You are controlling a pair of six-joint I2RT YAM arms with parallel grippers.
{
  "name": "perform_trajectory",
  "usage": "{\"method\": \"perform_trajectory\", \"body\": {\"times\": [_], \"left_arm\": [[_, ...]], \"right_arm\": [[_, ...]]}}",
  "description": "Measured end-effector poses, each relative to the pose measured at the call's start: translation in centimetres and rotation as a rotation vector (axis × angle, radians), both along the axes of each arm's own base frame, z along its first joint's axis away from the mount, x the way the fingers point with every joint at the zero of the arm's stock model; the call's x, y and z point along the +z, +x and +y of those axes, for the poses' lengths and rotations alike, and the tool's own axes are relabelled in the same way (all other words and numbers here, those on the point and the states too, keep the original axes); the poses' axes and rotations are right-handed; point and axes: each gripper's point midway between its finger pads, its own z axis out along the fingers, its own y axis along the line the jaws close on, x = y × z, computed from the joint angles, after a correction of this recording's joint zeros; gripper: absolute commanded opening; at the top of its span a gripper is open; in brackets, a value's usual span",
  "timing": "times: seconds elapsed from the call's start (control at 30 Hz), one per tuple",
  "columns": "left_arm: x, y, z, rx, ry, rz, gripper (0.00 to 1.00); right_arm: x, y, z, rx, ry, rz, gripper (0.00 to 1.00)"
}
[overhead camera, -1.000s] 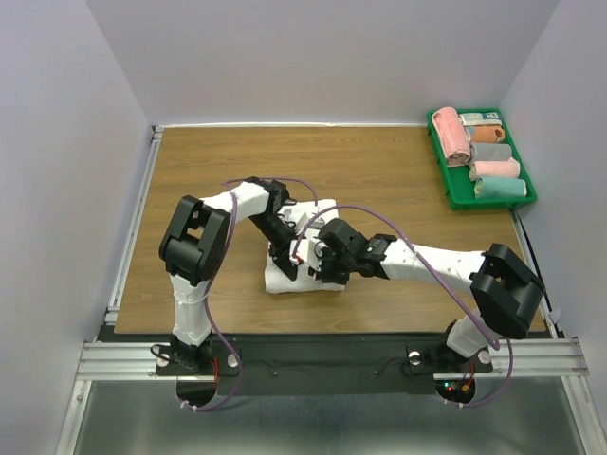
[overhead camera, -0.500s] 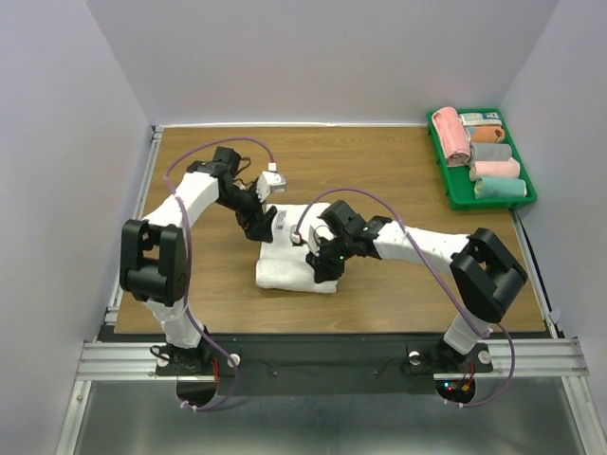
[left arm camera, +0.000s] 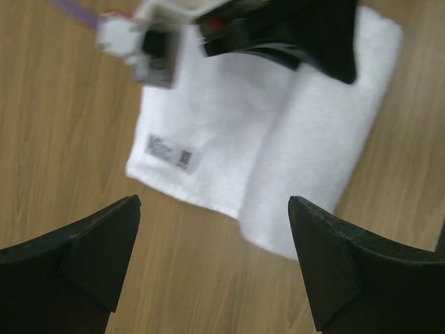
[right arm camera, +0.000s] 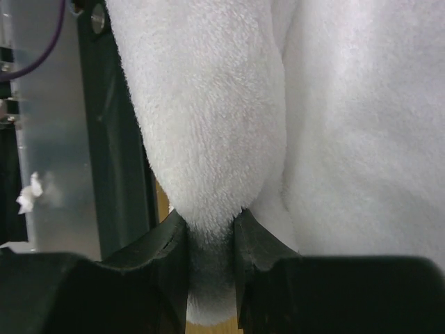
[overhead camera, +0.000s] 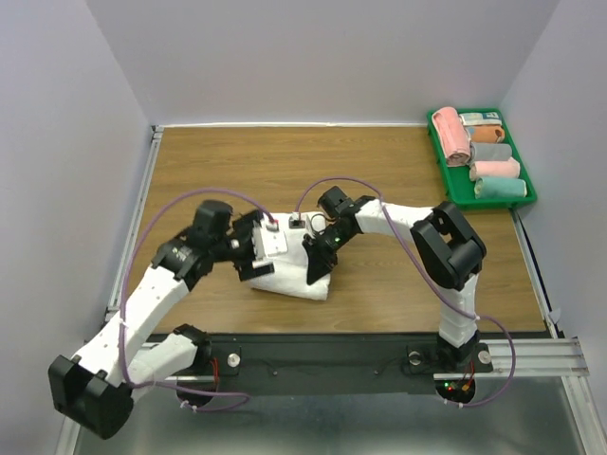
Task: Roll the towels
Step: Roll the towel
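At the middle of the bench [overhead camera: 209, 171], toward its front edge, we see the white towel [overhead camera: 289, 277] lying partly rolled. In the left wrist view one side of it is a thick roll. The other side lies flat on the wood and bears a small grey label [left arm camera: 170, 152], face up.

The left end effector [left arm camera: 214, 207] hangs above the towel's edge with its jaws spread wide, and we see nothing between them. The towel and the wood of the bench show through the gap.

The right end effector [right arm camera: 211, 240] is clamped on the white towel. In its own wrist view the two fingers [right arm camera: 167, 254] pinch a fat bulge of terry between them, the cloth swelling out above the grip. From the top view we place this end effector at the towel's right side, over the rolled part.

In the far right corner of the bench sits a green tray [overhead camera: 493, 203] holding rolled towels [overhead camera: 450, 133] in pink, orange, grey and pale green, well apart from the white towel.
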Motion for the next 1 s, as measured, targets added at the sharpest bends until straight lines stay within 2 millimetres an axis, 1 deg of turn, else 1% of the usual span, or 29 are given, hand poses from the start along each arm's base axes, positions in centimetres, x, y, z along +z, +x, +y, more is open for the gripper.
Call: {"method": "perform_trajectory", "body": {"times": [0.03,0.07,0.17,0.23,0.4,0.5,0.53,0.6,0.63,0.7,0.73,0.77,0.8,0.83,0.87,0.9,0.93,0.97,1.0], "left_arm": [[-1.3,-1.6,-0.6,-0.045,0.027,-0.001,0.99],[-2.4,-2.6,-1.0,-0.076,0.05,0.006,0.99],[-5.9,-4.6,-1.2,-0.127,0.139,0.024,0.99],[-7.4,-5.3,-1.3,-0.149,0.19,0.026,0.99],[-9.1,-5.3,-2.4,-0.186,0.253,-0.012,0.99],[-10.2,-5.1,-2.4,-0.186,0.289,-0.024,0.99],[-10.9,-5.1,-2.2,-0.187,0.307,-0.025,0.96],[-11.8,-5.0,-1.9,-0.19,0.335,-0.037,0.86],[-12.0,-4.8,-1.8,-0.19,0.345,-0.051,0.73],[-12.2,-4.4,-1.9,-0.189,0.356,-0.067,0.58],[-12.3,-4.3,-1.9,-0.187,0.36,-0.066,0.45],[-12.5,-4.2,-1.9,-0.187,0.365,-0.064,0.4],[-12.7,-4.2,-2.0,-0.19,0.37,-0.059,0.36],[-12.7,-4.2,-2.0,-0.191,0.373,-0.054,0.33],[-12.7,-4.2,-2.2,-0.193,0.376,-0.049,0.23],[-12.7,-4.1,-2.3,-0.194,0.377,-0.044,0.18],[-12.7,-4.1,-2.4,-0.199,0.379,-0.037,0.09],[-12.7,-4.1,-2.6,-0.203,0.38,-0.031,0.06],[-12.7,-4.1,-2.7,-0.206,0.378,-0.022,0.03]], "right_arm": [[-0.1,0.0,0.1,-0.001,0.001,0.033,0.01],[-0.1,-0.1,0.1,-0.001,0.001,0.054,0.01],[-0.3,-0.4,0.4,-0.006,-0.003,0.147,0.01],[-0.4,-0.5,0.5,-0.011,-0.008,0.193,0.0],[-0.5,-0.8,0.5,-0.031,-0.026,0.287,0.01],[-0.5,-0.8,0.4,-0.043,-0.037,0.325,0.03],[-0.6,-0.7,0.4,-0.047,-0.04,0.336,0.03],[-0.5,-0.7,0.4,-0.056,-0.047,0.351,0.07],[-0.5,-0.7,0.3,-0.06,-0.052,0.359,0.12],[-0.5,-0.7,0.3,-0.069,-0.06,0.371,0.2],[-0.5,-0.6,0.2,-0.075,-0.064,0.377,0.22],[-0.5,-0.5,0.2,-0.081,-0.067,0.382,0.3],[-0.5,-0.3,0.0,-0.092,-0.071,0.392,0.34],[-0.6,-0.2,0.0,-0.1,-0.073,0.399,0.35],[-0.6,0.0,-0.2,-0.111,-0.075,0.408,0.36],[-0.6,0.2,-0.3,-0.121,-0.08,0.417,0.37],[-0.6,0.3,-0.5,-0.132,-0.084,0.424,0.37],[-0.6,0.4,-0.7,-0.14,-0.089,0.43,0.37],[-0.6,0.6,-0.9,-0.152,-0.097,0.44,0.43]]}}
